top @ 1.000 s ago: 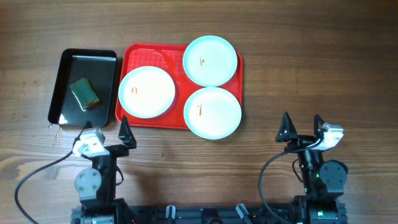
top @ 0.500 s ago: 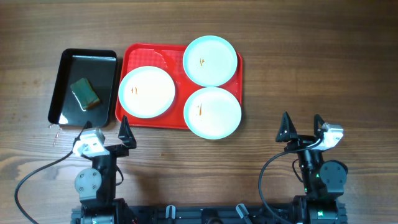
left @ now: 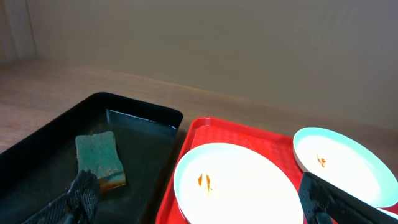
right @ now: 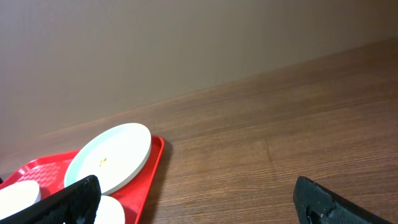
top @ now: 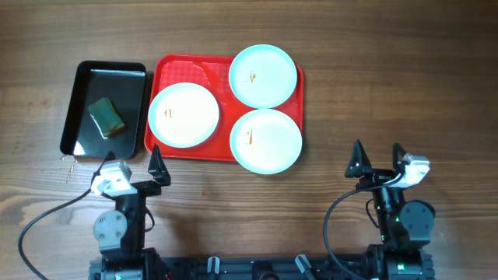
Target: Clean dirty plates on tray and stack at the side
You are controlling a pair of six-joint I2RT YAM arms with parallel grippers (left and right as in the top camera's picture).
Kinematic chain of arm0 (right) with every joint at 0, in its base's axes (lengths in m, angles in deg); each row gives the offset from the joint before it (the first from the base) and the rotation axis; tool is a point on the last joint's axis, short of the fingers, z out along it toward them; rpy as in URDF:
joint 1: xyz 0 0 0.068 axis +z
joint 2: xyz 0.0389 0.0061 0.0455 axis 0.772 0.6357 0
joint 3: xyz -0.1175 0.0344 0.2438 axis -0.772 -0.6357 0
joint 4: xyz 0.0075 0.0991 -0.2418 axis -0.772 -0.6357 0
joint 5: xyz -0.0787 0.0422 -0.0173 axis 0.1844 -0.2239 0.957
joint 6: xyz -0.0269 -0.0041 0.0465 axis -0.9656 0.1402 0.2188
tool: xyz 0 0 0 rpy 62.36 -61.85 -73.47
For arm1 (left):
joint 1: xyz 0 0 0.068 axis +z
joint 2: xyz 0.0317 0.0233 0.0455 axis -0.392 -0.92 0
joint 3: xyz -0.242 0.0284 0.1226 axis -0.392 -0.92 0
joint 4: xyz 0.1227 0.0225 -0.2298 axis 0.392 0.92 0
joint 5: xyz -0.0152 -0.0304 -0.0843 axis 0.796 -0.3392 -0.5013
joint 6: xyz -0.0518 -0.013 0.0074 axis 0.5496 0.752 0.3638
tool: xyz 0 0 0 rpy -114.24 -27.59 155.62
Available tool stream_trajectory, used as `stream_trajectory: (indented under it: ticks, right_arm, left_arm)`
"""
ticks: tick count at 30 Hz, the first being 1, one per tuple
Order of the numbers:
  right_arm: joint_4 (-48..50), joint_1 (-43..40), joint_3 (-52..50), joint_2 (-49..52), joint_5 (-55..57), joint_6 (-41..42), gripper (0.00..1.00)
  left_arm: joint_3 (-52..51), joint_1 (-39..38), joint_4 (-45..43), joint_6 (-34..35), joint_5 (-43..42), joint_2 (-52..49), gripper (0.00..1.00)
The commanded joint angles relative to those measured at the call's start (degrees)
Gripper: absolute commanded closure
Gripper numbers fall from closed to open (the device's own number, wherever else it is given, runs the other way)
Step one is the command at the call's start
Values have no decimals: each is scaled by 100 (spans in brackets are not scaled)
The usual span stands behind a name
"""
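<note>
Three pale mint-white plates lie on the red tray (top: 167, 68): a left plate (top: 184, 115), a far plate (top: 263, 75) and a near-right plate (top: 267, 140). Each has small orange-brown smears near its centre. My left gripper (top: 132, 166) is open and empty at the table's near edge, just short of the tray. In the left wrist view the left plate (left: 239, 186) lies between my fingers (left: 202, 202). My right gripper (top: 377, 159) is open and empty, to the right of the tray. The right wrist view shows the far plate (right: 109, 155) and tray rim (right: 152, 171).
A smaller black tray (top: 78, 105) stands left of the red tray and holds a green sponge (top: 105, 117), also seen in the left wrist view (left: 99, 158). Bare wooden table (top: 389, 85) lies to the right of the red tray.
</note>
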Motion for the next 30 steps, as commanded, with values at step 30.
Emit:
stream_trajectory:
  ticks: [30]
  right_arm:
    - [1130,35,1051,859,-1058,-946,0]
  left_arm:
    - [1198,-35,-37,105,-839,-378,0]
